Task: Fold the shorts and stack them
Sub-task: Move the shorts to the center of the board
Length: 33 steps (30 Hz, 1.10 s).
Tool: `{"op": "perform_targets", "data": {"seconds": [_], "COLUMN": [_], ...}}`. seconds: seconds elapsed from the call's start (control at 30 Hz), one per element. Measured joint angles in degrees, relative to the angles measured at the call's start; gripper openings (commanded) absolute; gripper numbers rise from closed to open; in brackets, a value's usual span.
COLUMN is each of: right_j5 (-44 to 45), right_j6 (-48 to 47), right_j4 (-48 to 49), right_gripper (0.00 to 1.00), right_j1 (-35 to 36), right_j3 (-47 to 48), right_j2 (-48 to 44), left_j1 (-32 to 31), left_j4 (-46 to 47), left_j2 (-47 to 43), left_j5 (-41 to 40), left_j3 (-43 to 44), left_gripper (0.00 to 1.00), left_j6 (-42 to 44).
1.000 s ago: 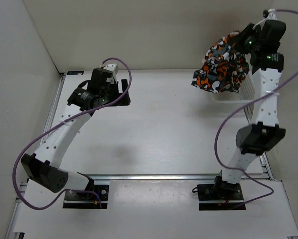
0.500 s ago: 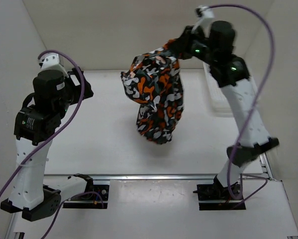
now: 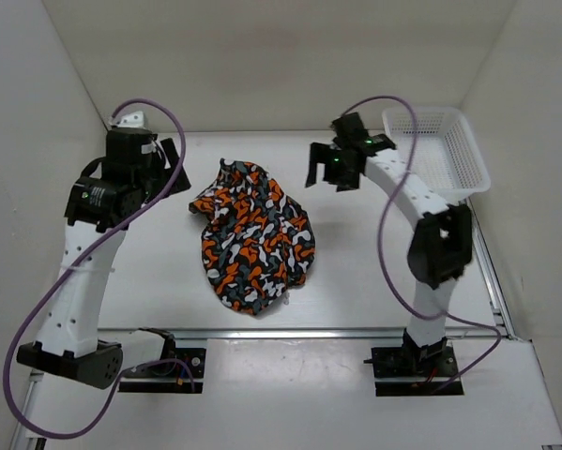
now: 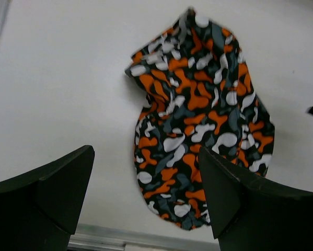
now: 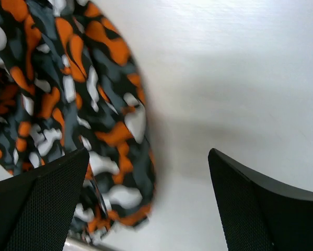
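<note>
- Table point(image 3: 374, 272): white surface carrying every item.
- Shorts point(image 3: 252, 234): crumpled heap lying left of centre, between the two arms and free of both.
- Basket point(image 3: 478, 173): white mesh, far right corner, well apart from the shorts.
- Left gripper point(image 4: 145, 157): jaws spread wide, empty.
- Right gripper point(image 5: 148, 154): jaws spread wide, empty, above the shorts' edge.

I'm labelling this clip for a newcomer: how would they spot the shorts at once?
Look at the white table seen from above. Near its middle lies a crumpled heap of cloth, the shorts. Their blotchy orange, black, grey and white print sets them apart from the plain white mesh basket at the far right corner.
</note>
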Motion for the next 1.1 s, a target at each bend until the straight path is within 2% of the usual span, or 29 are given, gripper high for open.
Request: {"op": "perform_targets", "data": {"seconds": [0.13,0.2,0.27,0.4,0.53,0.57,0.63,0.67,0.73,0.77,0.8,0.87,0.9,1.0,1.1], "right_j5": [4.0,5.1,5.9,5.2,2.5,2.3,1.5,1.3,0.7,0.4,0.3,0.4,0.8,2.9,4.5], "right_j6": [0.9,1.5,2.5,5.3,8.1,8.5,9.0,9.3,9.6,9.6,9.7,9.7,9.6,8.9,6.0], "right_j4": [3.1,5.1,6.8,8.8,9.7,9.9,11.0,11.2,12.7,13.1,13.7,14.0,13.8,12.3,9.9], "right_gripper": [0.99,0.99,0.99,0.99,0.99,0.97,0.9,0.8,0.64,0.53,0.26,0.05,0.0,0.0,0.0], "right_j1": [-2.3,0.4,6.0,17.9,23.6,24.7,27.2,28.4,30.2,30.8,31.2,31.1,30.6,27.8,21.4], "right_j3": [-16.2,-21.7,-26.5,-33.9,-39.3,-39.3,-38.8,-37.8,-35.8,-34.8,-33.8,-32.1,-31.4,-30.3,-29.5], "right_j2": [-19.7,-27.8,-32.5,-31.7,-26.4,-24.8,-21.6,-19.9,-16.2,-14.6,-13.0,-10.3,-9.4,-9.2,-11.7], "left_j1": [0.2,0.6,1.7,5.9,10.6,11.5,12.4,12.5,12.5,12.5,12.4,12.4,12.4,12.8,13.7], "left_j4": [3.4,4.9,6.6,10.7,13.7,14.3,15.4,15.6,16.4,16.6,16.7,16.7,16.7,16.7,15.6], "left_j2": [2.0,4.9,9.2,18.3,26.2,28.3,32.3,34.1,36.3,36.8,36.8,36.8,36.8,36.4,35.2], "left_j5": [6.6,9.3,11.8,17.1,20.5,21.0,21.8,22.2,22.8,23.1,23.3,23.7,23.8,24.0,24.1], "left_j3": [-8.6,-11.6,-13.9,-17.7,-17.9,-17.4,-16.1,-15.2,-13.8,-13.3,-12.7,-11.1,-10.2,-8.7,-7.8], "left_gripper": [0.97,0.99,0.99,0.99,0.99,0.95,0.83,0.67,0.44,0.32,0.11,0.1,0.1,0.1,0.1], "left_j6": [0.2,0.0,-0.3,-0.9,-1.4,-1.5,-1.7,-1.8,-2.1,-2.1,-2.1,-1.9,-1.9,-1.7,-1.4]}}
